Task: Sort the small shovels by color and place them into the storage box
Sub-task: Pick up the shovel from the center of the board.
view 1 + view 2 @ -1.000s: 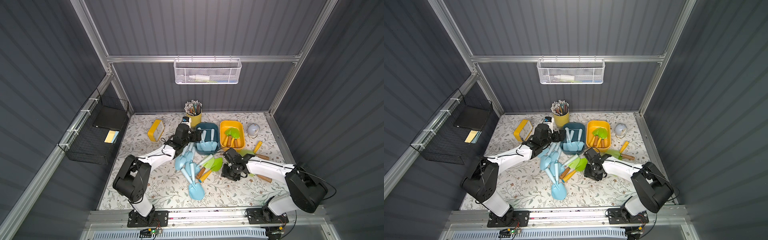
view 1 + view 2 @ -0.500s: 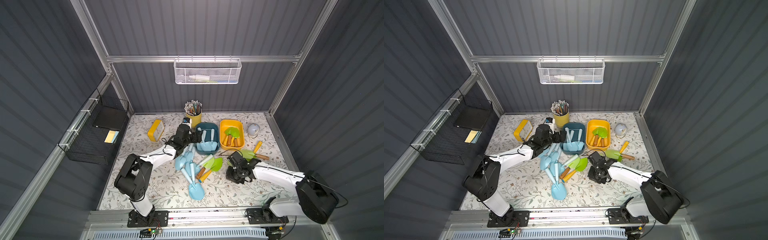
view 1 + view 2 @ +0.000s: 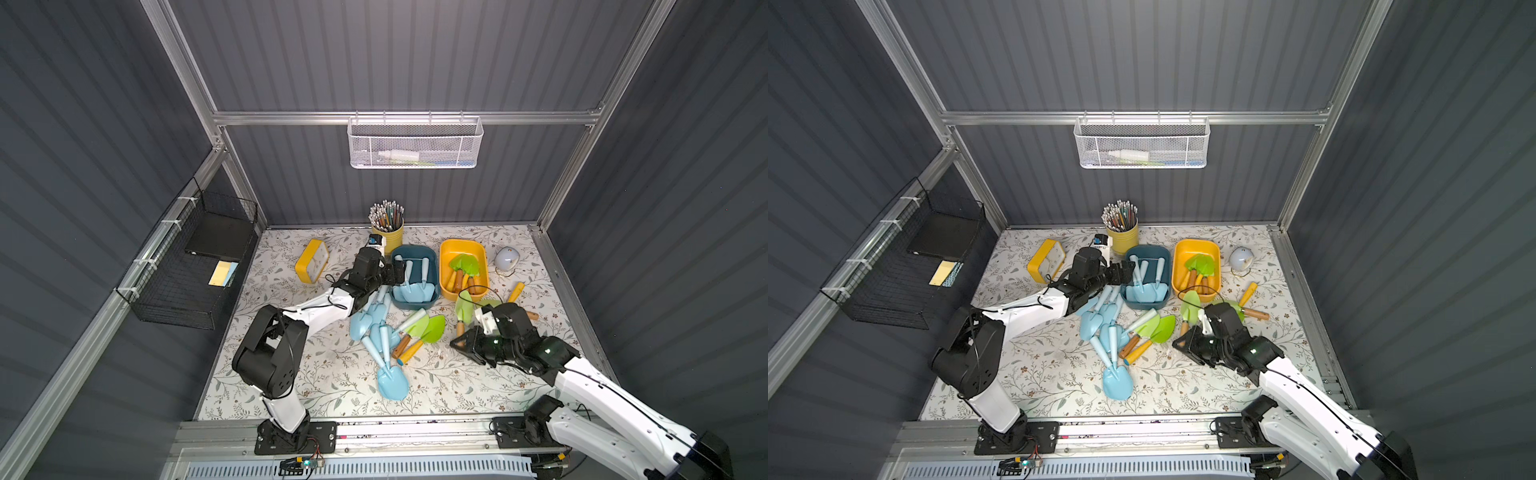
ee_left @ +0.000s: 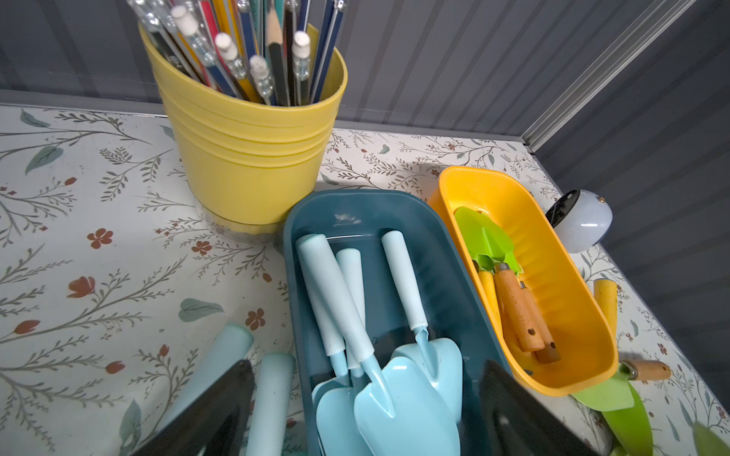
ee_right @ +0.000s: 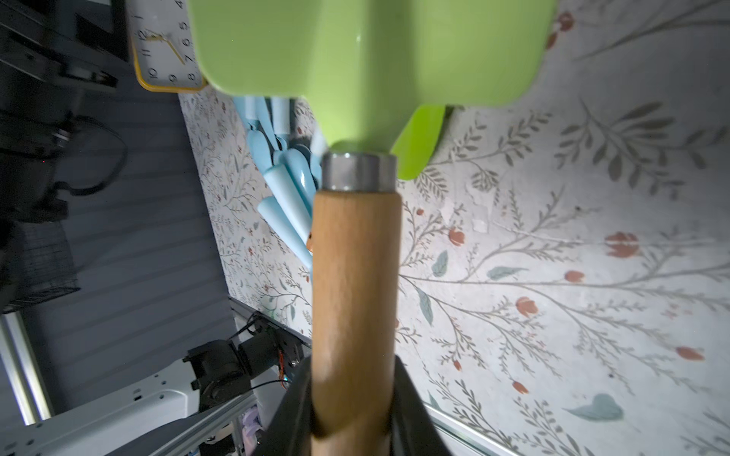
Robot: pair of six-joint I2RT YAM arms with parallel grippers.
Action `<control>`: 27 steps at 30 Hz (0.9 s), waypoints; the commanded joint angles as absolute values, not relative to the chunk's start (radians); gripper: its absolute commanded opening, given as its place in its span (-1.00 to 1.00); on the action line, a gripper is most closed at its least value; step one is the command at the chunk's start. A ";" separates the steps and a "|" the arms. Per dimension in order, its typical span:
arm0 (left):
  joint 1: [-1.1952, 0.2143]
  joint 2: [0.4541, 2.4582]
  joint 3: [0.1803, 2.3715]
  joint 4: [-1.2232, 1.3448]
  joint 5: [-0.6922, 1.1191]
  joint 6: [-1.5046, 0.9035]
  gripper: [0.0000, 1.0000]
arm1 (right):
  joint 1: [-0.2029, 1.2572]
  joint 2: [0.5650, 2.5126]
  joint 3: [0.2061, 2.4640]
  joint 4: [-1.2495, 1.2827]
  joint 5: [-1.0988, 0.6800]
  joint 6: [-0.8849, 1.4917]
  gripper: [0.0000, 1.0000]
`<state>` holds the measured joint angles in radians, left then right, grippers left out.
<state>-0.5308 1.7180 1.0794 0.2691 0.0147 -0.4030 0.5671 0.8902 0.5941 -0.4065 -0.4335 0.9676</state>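
Two bins sit side by side at the back. The blue bin [image 3: 415,252] has four blue shovels [image 4: 399,284] in it, and the yellow bin [image 3: 462,244] has three green shovels [image 4: 513,304], as far as I can count. On the mat [image 3: 332,386] a blue heap [image 3: 376,328] lies just in front of the blue bin; it overlaps too much for a sure count, five or so. Two greens [image 3: 432,328] lie against its right side. Two more, the stray greens [image 3: 516,291], are near the right edge.

One cup [image 3: 392,239] of pencils stands right behind the blue bin, and one clock [image 3: 311,262] is at back left. There's open mat along the front rail and down the left side, but the middle is crowded.

The left gripper [image 4: 363,371] hovers at the blue bin's near end, jaws wide apart with nothing between them. The right gripper [image 5: 351,395] is in front of the yellow bin, clamped on the wooden handle of a green shovel [image 5: 353,276], blade pointing away from the wrist.
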 commanded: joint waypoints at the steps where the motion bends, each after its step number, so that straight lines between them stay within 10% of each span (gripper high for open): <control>1: -0.538 1.730 1.121 0.279 0.023 -0.388 0.83 | 0.497 0.995 0.673 -0.224 -0.557 0.912 -0.83; 12: -0.538 1.723 1.190 0.300 0.136 -0.388 0.84 | 0.313 1.479 0.975 -0.037 -0.890 0.829 -0.83; 27: -0.542 1.784 1.272 0.360 0.704 -0.314 0.78 | 0.311 1.556 1.063 0.014 -0.931 0.805 -0.82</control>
<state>-0.5327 1.7451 1.2472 0.3717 0.5926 -0.3473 0.3103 1.5547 1.0103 -0.0292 -0.8989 0.8257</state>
